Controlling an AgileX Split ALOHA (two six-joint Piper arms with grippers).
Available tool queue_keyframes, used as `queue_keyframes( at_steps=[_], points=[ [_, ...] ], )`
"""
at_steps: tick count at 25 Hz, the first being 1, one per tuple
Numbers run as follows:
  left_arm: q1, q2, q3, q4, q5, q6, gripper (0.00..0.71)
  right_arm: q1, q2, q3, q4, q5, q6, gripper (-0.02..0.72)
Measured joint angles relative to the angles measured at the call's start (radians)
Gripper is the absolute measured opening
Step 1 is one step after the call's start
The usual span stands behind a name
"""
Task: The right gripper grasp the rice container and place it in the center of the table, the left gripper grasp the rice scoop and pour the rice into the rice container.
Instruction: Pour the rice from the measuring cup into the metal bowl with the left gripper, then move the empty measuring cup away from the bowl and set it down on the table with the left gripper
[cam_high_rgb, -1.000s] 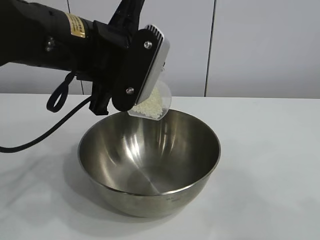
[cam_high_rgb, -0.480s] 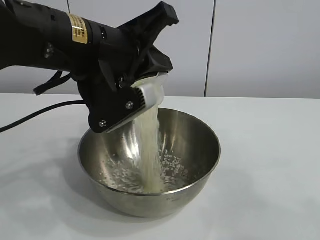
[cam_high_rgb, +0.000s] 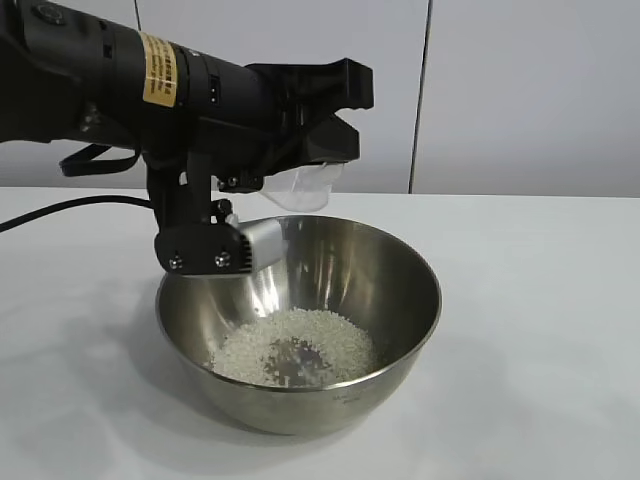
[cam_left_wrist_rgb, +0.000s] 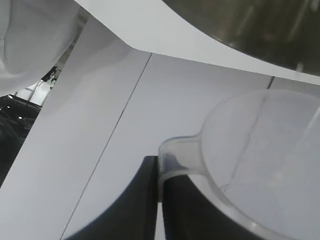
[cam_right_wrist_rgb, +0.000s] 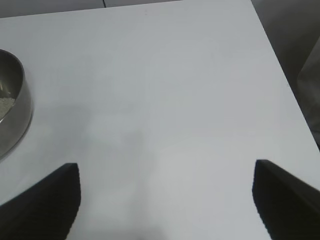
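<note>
The rice container (cam_high_rgb: 300, 390), a big shiny steel bowl, stands on the white table (cam_high_rgb: 540, 330) in the middle of the exterior view. The rice (cam_high_rgb: 295, 345) lies in a loose pile on its bottom. My left gripper (cam_high_rgb: 335, 125) hovers over the bowl's far left rim, rolled over, shut on the handle of the rice scoop (cam_high_rgb: 300, 188). The clear scoop looks empty in the left wrist view (cam_left_wrist_rgb: 260, 160). My right gripper (cam_right_wrist_rgb: 167, 192) is open and empty above bare table. The bowl's rim (cam_right_wrist_rgb: 15, 110) shows at the edge of the right wrist view.
A grey panelled wall (cam_high_rgb: 520, 90) stands behind the table. The left arm's black cable (cam_high_rgb: 60, 210) trails over the table at the left. The table's edge (cam_right_wrist_rgb: 280, 75) runs near the right gripper.
The left gripper rolled further over and the rice streamed out of the scoop into the bowl. The scoop now looks empty and the rice lies in the bowl.
</note>
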Motion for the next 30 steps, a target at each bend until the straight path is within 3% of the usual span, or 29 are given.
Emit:
queue_keyframes(
  at_steps=[9, 14, 19, 24, 30],
  points=[
    [0.000, 0.000, 0.023, -0.022, -0.285, -0.844, 0.009, 0.000, 0.000, 0.000, 0.000, 0.000, 0.000, 0.639],
    [0.000, 0.000, 0.075, -0.032, -0.370, -1.298, 0.009, 0.000, 0.000, 0.000, 0.000, 0.000, 0.000, 0.639],
    [0.007, -0.019, 0.145, -0.312, -0.526, -1.692, 0.009, 0.000, 0.000, 0.000, 0.000, -0.001, 0.000, 0.639],
    [0.091, -0.098, 0.299, -0.585, -0.675, -1.913, 0.009, 0.000, 0.000, 0.000, 0.000, -0.001, 0.000, 0.639],
    [0.266, -0.123, 0.515, -0.638, -0.683, -1.958, 0.009, 0.000, 0.000, 0.000, 0.000, -0.001, 0.000, 0.639]
  ],
)
